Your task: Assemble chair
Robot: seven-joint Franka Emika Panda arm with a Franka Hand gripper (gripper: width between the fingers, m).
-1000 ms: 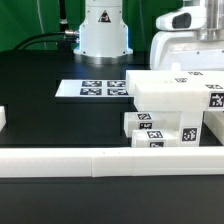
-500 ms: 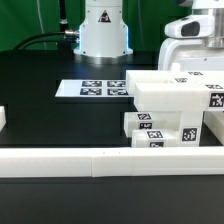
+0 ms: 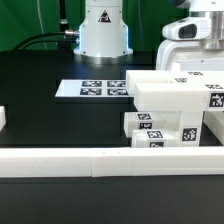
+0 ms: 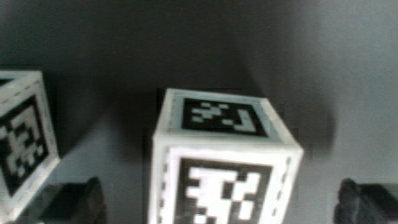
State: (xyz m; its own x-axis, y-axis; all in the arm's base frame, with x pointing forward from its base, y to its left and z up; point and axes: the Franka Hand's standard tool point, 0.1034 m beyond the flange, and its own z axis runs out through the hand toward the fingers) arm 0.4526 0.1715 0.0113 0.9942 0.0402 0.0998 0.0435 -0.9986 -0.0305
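The chair's white tagged pieces are stacked at the exterior view's right: a thick slab (image 3: 172, 95) lies on top of smaller tagged blocks (image 3: 158, 130). My gripper (image 3: 190, 58) hangs just behind this stack, its fingertips hidden by the slab. In the wrist view an upright white post (image 4: 222, 150) with tags on its top and side stands between the two dark fingers (image 4: 75, 200). My gripper (image 4: 222, 203) is open, with a gap on each side of the post. Another tagged chair piece (image 4: 22, 130) stands beside it.
The marker board (image 3: 100, 88) lies flat on the black table in front of the robot base (image 3: 103, 30). A long low white border wall (image 3: 90, 160) runs along the front. A small white piece (image 3: 3, 118) shows at the exterior view's left edge.
My gripper has come down behind the stack of chair pieces over the last second. The pieces have not moved.
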